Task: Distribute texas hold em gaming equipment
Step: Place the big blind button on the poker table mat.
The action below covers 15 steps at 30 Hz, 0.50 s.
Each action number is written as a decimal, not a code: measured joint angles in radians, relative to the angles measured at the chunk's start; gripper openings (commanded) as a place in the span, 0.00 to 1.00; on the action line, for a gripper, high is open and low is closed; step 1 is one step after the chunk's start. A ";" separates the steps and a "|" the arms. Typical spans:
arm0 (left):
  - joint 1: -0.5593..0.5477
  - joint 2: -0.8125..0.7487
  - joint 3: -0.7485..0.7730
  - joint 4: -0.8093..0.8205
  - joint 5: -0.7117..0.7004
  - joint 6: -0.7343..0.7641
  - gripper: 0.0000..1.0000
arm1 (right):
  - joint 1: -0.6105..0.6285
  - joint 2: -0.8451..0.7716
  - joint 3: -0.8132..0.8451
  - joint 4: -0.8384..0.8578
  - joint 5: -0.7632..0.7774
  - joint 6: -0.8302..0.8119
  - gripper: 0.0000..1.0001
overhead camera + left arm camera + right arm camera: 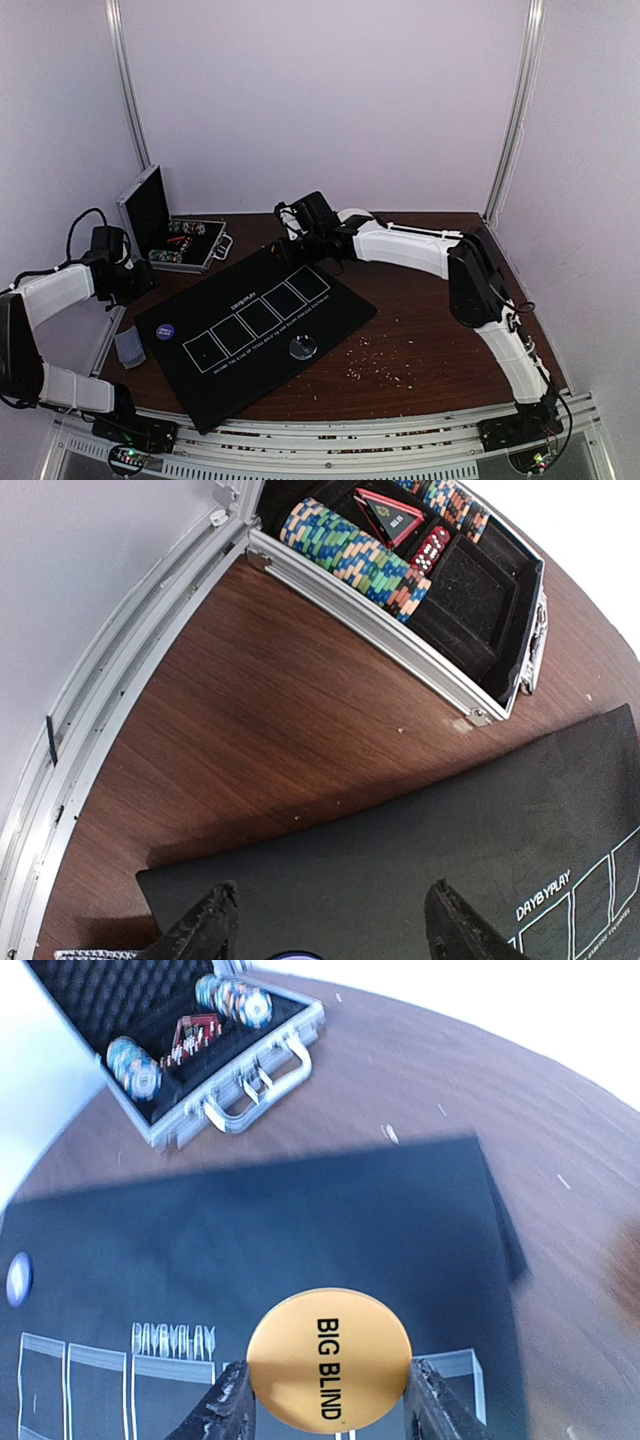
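Note:
My right gripper [330, 1400] is shut on an orange disc [329, 1357] marked BIG BLIND, held above the far end of the black five-box mat [300, 1220]. In the top view the right gripper [298, 243] hovers over the mat's [262, 330] far corner. A purple disc [166, 332] and a clear disc [302, 347] lie on the mat. My left gripper [330, 935] is open over the mat's left end, nothing between its fingers [205, 930], with a sliver of the purple disc [285, 956] just below. Striped poker chips [350, 555] fill part of the open case. Grey-blue cards [130, 346] lie left of the mat.
The open aluminium case [185, 243] stands at the back left, lid upright, handle [245, 1095] facing the mat. Pale crumbs [375, 362] are scattered on the brown table right of the mat. A metal rail [90, 710] runs along the left wall.

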 measured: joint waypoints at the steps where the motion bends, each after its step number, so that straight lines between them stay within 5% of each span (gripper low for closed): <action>1: 0.000 0.000 -0.003 0.003 0.002 0.002 0.66 | 0.000 0.047 0.053 0.010 -0.001 0.007 0.19; 4: 0.000 0.000 -0.014 0.009 0.010 0.006 0.66 | -0.002 0.192 0.189 0.058 -0.002 0.034 0.14; 15: -0.005 0.000 -0.036 0.025 0.022 0.012 0.66 | -0.006 0.318 0.244 0.146 0.085 0.100 0.10</action>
